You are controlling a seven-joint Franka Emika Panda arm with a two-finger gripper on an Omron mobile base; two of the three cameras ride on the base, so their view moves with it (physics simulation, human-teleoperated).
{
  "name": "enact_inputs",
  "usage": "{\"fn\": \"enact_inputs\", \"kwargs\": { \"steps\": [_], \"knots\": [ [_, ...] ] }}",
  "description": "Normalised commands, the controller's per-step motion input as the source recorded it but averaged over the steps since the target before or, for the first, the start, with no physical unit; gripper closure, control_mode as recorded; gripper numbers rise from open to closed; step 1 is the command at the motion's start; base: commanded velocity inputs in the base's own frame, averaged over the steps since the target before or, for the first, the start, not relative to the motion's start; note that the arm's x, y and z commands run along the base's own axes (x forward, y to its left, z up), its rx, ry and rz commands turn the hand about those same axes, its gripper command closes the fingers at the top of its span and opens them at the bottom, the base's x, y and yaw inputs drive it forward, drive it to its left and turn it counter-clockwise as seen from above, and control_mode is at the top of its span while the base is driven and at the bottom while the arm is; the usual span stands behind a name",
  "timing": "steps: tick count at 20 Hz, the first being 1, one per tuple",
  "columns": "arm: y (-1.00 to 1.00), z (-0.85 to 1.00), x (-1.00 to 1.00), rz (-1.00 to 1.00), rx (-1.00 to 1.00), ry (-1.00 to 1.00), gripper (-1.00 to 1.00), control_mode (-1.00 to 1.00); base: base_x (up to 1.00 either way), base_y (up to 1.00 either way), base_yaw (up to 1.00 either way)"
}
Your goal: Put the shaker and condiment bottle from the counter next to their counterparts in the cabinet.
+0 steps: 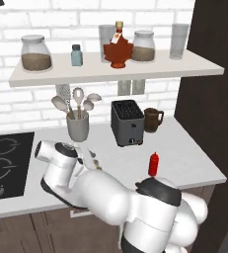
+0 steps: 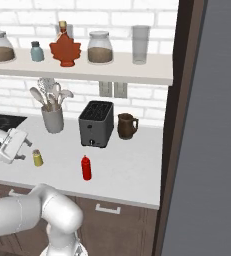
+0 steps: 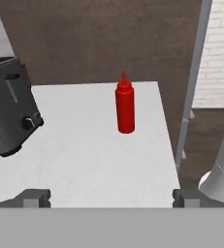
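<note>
The yellow-olive shaker stands on the grey counter, just right of my gripper, which is low over the counter and open. The red condiment bottle stands upright further right, near the front edge. In the hand view the condiment bottle is ahead and centred, well beyond the wide-apart fingertips of the gripper. Nothing is between them. A grey metal form sits close at the right edge. On the cabinet stand the counterparts: a pale blue shaker and a maple-leaf bottle.
A dark toaster, brown mug and grey utensil holder line the back of the counter. A cooktop lies at the left. Jars and a glass share the shelf. A tall dark panel bounds the right.
</note>
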Motion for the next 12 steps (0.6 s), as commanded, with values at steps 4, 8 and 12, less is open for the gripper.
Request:
{"fn": "enact_inputs", "kwargs": {
  "steps": [4, 8, 12],
  "knots": [
    [-0.10, -0.14, 0.00, 0.01, 0.00, 0.00, -1.00, -1.00, 0.00, 0.00, 0.00],
    [-0.12, -0.04, 0.09, 0.00, 0.00, 0.00, -1.00, -1.00, 0.00, 0.00, 0.00],
    [-0.03, -0.02, 0.30, 0.00, 0.00, 0.00, -1.00, -1.00, 0.00, 0.00, 0.00]
  ]
}}
